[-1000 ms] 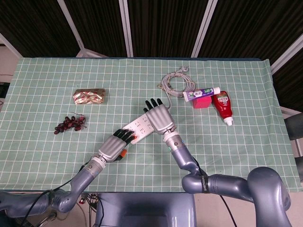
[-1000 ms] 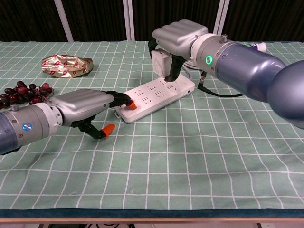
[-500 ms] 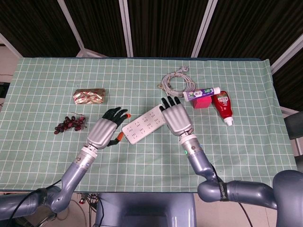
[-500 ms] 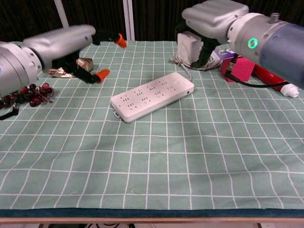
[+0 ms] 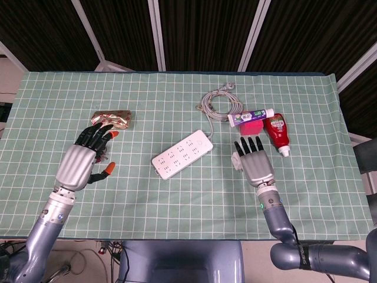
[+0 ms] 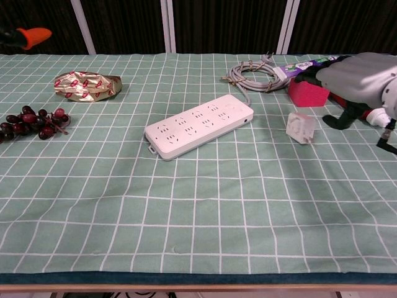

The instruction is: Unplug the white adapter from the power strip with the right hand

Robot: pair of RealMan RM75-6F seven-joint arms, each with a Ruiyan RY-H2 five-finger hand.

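Looking down from the head view, the white adapter (image 5: 237,161) is lying on the green checked tablecloth (image 5: 177,194), out of the power strip (image 5: 182,154) and off to its right. The right hand (image 5: 255,163) is hovering just beside the adapter, with its fingers spread out straight and gripping nothing. The adapter is sitting at the thumb side of that hand. The left hand (image 5: 83,159) is far off to the left, fingers spread too, holding nothing, near the gold foil packet (image 5: 111,119).

In the chest view, the adapter (image 6: 300,128) is resting on the cloth, tilted a little, between the power strip (image 6: 200,125) and the right hand (image 6: 356,77). No finger is touching it. The strip's long side is slanting from near left to far right. The right hand is much nearer the adapter than the left, so the unplugging job looks done.
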